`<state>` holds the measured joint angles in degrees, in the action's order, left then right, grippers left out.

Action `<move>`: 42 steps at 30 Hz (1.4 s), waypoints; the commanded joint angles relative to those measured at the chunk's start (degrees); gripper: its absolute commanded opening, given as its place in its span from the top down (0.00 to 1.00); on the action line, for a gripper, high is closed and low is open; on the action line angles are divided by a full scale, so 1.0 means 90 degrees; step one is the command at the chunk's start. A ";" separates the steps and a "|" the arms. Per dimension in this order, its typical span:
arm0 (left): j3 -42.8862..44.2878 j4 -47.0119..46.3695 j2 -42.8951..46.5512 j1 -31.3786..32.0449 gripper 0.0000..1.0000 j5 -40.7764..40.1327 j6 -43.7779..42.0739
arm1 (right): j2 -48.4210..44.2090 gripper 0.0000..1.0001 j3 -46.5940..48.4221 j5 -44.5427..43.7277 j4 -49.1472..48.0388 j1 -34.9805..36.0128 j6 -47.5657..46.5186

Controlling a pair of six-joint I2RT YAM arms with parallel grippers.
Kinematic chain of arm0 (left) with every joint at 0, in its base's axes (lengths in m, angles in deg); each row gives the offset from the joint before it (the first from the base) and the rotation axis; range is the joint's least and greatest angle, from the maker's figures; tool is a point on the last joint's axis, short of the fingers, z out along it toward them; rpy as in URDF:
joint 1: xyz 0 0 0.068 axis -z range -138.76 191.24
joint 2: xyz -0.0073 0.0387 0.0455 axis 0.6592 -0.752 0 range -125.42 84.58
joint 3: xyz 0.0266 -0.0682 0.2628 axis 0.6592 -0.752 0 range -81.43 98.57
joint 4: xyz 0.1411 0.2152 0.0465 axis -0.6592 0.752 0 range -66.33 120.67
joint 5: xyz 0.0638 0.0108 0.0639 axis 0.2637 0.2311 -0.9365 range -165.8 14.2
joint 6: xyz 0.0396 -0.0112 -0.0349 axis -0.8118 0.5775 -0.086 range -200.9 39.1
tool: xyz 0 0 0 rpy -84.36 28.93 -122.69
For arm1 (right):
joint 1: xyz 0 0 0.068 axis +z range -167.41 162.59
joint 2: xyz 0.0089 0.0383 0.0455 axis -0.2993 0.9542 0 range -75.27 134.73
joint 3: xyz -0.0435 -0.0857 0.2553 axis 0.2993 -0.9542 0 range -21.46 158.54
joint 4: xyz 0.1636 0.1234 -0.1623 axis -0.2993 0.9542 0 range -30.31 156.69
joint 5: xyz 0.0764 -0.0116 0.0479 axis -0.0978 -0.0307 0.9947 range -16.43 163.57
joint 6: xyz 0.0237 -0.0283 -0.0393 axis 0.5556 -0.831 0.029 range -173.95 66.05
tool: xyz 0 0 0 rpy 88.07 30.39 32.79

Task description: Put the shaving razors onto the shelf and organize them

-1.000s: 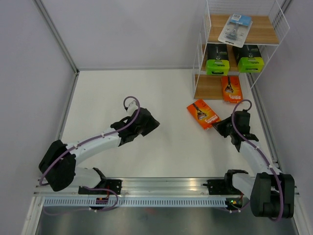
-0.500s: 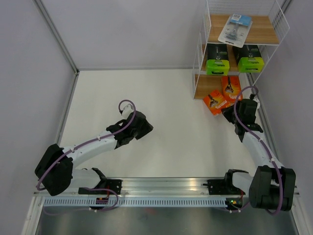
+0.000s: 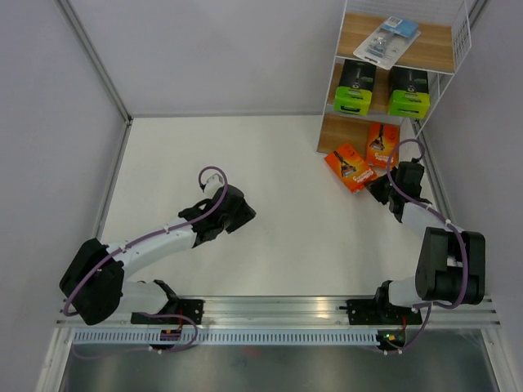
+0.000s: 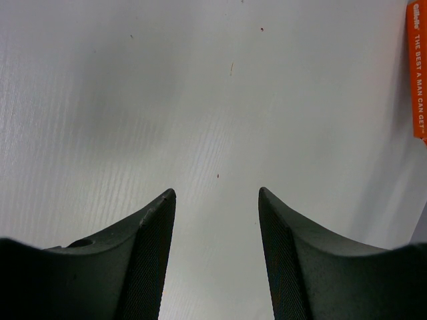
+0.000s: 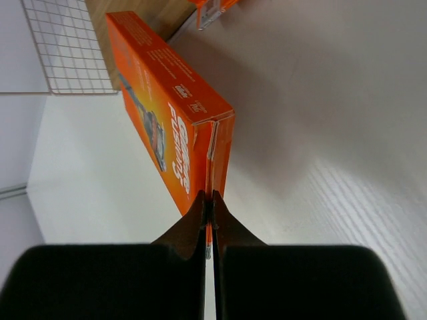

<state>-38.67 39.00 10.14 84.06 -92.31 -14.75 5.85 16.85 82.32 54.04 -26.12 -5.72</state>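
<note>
The shelf (image 3: 339,131) stands at the far right, a white wire frame with wooden boards. A clear blister pack (image 3: 386,41) lies on its top board and two black boxes with green ends (image 3: 353,88) (image 3: 409,91) sit on the middle one. One orange razor pack (image 3: 382,144) lies on the bottom board. My right gripper (image 3: 377,189) (image 5: 209,197) is shut on the flap of the second orange pack (image 3: 350,167) (image 5: 167,120), whose far end is at the bottom board's front edge. My left gripper (image 3: 245,214) (image 4: 215,192) hangs open over bare table, holding nothing.
The shelf's wire mesh side (image 5: 67,47) and bottom board (image 5: 133,13) lie just beyond the held pack. A grey wall runs close along the right of the shelf and the right arm. A strip of the held orange pack (image 4: 418,67) shows at the left wrist view's right edge.
My right gripper has carried the orange pack from mid-table up to the shelf's bottom tier. The shelf has shifted slightly toward the back wall. The left arm pulled back a little, then stayed still.
</note>
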 commanded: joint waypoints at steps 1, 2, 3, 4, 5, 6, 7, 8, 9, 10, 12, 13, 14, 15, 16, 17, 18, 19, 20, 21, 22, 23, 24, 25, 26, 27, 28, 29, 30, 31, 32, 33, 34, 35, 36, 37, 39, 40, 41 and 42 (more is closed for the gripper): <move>0.0092 -0.0024 0.0038 -0.0022 0.41 -0.0060 -0.0221 | -0.0029 1.00 0.0431 0.0774 -0.0505 -0.0096 0.0627; 0.0102 -0.0024 0.0028 -0.0022 0.41 -0.0069 -0.0221 | -0.0087 0.99 0.0460 0.0853 -0.0457 -0.0145 0.0676; 0.0112 -0.0024 0.0019 -0.0022 0.41 -0.0079 -0.0221 | -0.0126 0.99 0.0509 0.0863 -0.0408 -0.0165 0.0686; 0.0131 -0.0024 -0.0030 -0.0032 0.41 -0.0079 -0.0240 | -0.0175 0.99 0.0587 0.0863 -0.0369 -0.0184 0.0686; 0.0189 -0.0024 -0.0059 -0.0023 0.41 -0.0079 -0.0250 | -0.0272 1.00 0.0597 0.0863 -0.0397 -0.0243 0.0706; 0.0229 -0.0024 -0.0108 -0.0032 0.41 -0.0041 -0.0270 | -0.0302 1.00 0.0588 0.0892 -0.0475 -0.0272 0.0861; 0.0306 -0.0024 -0.0215 -0.0023 0.41 -0.0021 -0.0309 | -0.0322 1.00 0.0530 0.0970 -0.0785 -0.0301 0.0959; 0.0346 -0.0024 -0.0274 -0.0022 0.41 0.0018 -0.0328 | -0.0341 0.99 0.0500 0.1067 -0.0933 -0.0398 0.1124; 0.0404 -0.0024 -0.0342 -0.0032 0.41 0.0076 -0.0348 | -0.0322 1.00 0.0471 0.1213 -0.1118 -0.0438 0.1280; 0.0472 -0.0024 -0.0440 -0.0023 0.41 0.0116 -0.0367 | -0.0312 1.00 0.0393 0.1302 -0.1575 -0.0487 0.1611; 0.0541 -0.0024 -0.0528 -0.0022 0.41 0.0184 -0.0387 | -0.0235 1.00 0.0441 0.1410 -0.1861 -0.0575 0.1809; 0.0580 -0.0034 -0.0557 -0.0022 0.41 0.0204 -0.0406 | -0.0167 1.00 0.0480 0.1439 -0.2075 -0.0595 0.1974; 0.0610 -0.0034 -0.0587 -0.0022 0.41 0.0204 -0.0416 | -0.0137 1.00 0.0519 0.1459 -0.2174 -0.0624 0.2053; 0.0610 -0.0043 -0.0597 -0.0022 0.41 0.0214 -0.0416 | -0.0117 0.99 0.0597 0.1517 -0.2301 -0.0624 0.2141; 0.0629 -0.0043 -0.0597 -0.0032 0.41 0.0204 -0.0416 | -0.0059 0.99 0.0646 0.1576 -0.2524 -0.0624 0.2286; 0.0620 -0.0053 -0.0587 -0.0032 0.41 0.0204 -0.0416 | -0.0039 0.99 0.0704 0.1644 -0.2614 -0.0624 0.2365; 0.0620 -0.0073 -0.0587 -0.0023 0.41 0.0194 -0.0416 | -0.0010 0.99 0.0821 0.1693 -0.2701 -0.0624 0.2405; 0.0629 -0.0073 -0.0587 -0.0022 0.41 0.0194 -0.0426 | 0.0010 0.99 0.0861 0.1722 -0.2818 -0.0624 0.2444; 0.0639 -0.0082 -0.0587 -0.0022 0.41 0.0204 -0.0426 | 0.0000 1.00 0.0880 0.1703 -0.2906 -0.0624 0.2492; 0.0620 -0.0092 -0.0597 -0.0022 0.41 0.0214 -0.0426 | -0.0010 0.99 0.0881 0.1693 -0.2994 -0.0624 0.2522; 0.0620 -0.0102 -0.0597 -0.0022 0.41 0.0223 -0.0426 | -0.0029 0.99 0.0890 0.1674 -0.3131 -0.0624 0.2571; 0.0620 -0.0102 -0.0606 -0.0032 0.41 0.0223 -0.0426 | -0.0039 0.99 0.0900 0.1674 -0.3161 -0.0624 0.2600; 0.0629 -0.0121 -0.0607 -0.0023 0.41 0.0243 -0.0417 | -0.0020 0.99 0.0929 0.1693 -0.3190 -0.0624 0.2629; 0.0610 -0.0131 -0.0616 -0.0032 0.41 0.0253 -0.0416 | 0.0000 0.99 0.0920 0.1713 -0.3345 -0.0624 0.2659; 0.0610 -0.0141 -0.0616 -0.0023 0.41 0.0253 -0.0407 | 0.0010 0.99 0.0862 0.1742 -0.3453 -0.0614 0.2736; 0.0591 -0.0151 -0.0616 -0.0022 0.41 0.0253 -0.0397 | 0.0010 0.99 0.0803 0.1742 -0.3638 -0.0614 0.2795; 0.0590 -0.0180 -0.0616 -0.0022 0.41 0.0253 -0.0397 | 0.0029 0.99 0.0745 0.1723 -0.3978 -0.0614 0.2854; 0.0581 -0.0190 -0.0626 -0.0022 0.41 0.0253 -0.0397 | 0.0049 0.99 0.0686 0.1703 -0.4146 -0.0614 0.2893; 0.0600 -0.0200 -0.0636 -0.0032 0.41 0.0262 -0.0397 | 0.0088 0.99 0.0618 0.1693 -0.4244 -0.0605 0.2884; 0.0590 -0.0229 -0.0655 -0.0023 0.41 0.0272 -0.0397 | 0.0185 0.99 0.0569 0.1664 -0.4410 -0.0585 0.2835; 0.0590 -0.0229 -0.0665 -0.0022 0.41 0.0282 -0.0397 | 0.0244 0.99 0.0530 0.1616 -0.4508 -0.0566 0.2786; 0.0581 -0.0258 -0.0665 -0.0022 0.42 0.0292 -0.0397 | 0.0322 0.99 0.0403 0.1567 -0.4596 -0.0556 0.2699; 0.0581 -0.0268 -0.0684 -0.0022 0.42 0.0301 -0.0397 | 0.0506 0.99 0.0325 0.1518 -0.4810 -0.0498 0.2659; 0.0581 -0.0287 -0.0694 -0.0022 0.42 0.0311 -0.0397 | 0.0614 0.99 0.0150 0.1469 -0.4966 -0.0458 0.2640; 0.0590 -0.0297 -0.0704 -0.0032 0.42 0.0321 -0.0397 | 0.0857 0.99 0.0071 0.1362 -0.5190 -0.0419 0.2639; 0.0581 -0.0307 -0.0704 -0.0023 0.42 0.0331 -0.0397 | 0.0995 0.99 0.0012 0.1352 -0.5328 -0.0361 0.2688; 0.0561 -0.0297 -0.0685 -0.0023 0.42 0.0341 -0.0407 | 0.1239 0.99 -0.0135 0.1264 -0.5621 -0.0292 0.2747; 0.0561 -0.0297 -0.0646 -0.0032 0.42 0.0312 -0.0407 | 0.1405 0.99 -0.0174 0.1196 -0.5680 -0.0205 0.2728; 0.0542 -0.0307 -0.0617 -0.0023 0.42 0.0302 -0.0407 | 0.1464 0.99 -0.0222 0.1118 -0.5661 -0.0156 0.2708; 0.0503 -0.0297 -0.0597 -0.0032 0.42 0.0282 -0.0407 | 0.1494 0.99 -0.0242 0.1040 -0.5613 -0.0097 0.2679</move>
<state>-35.22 38.06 4.33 84.06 -90.19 -16.54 18.18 15.34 94.04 10.59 -28.53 18.72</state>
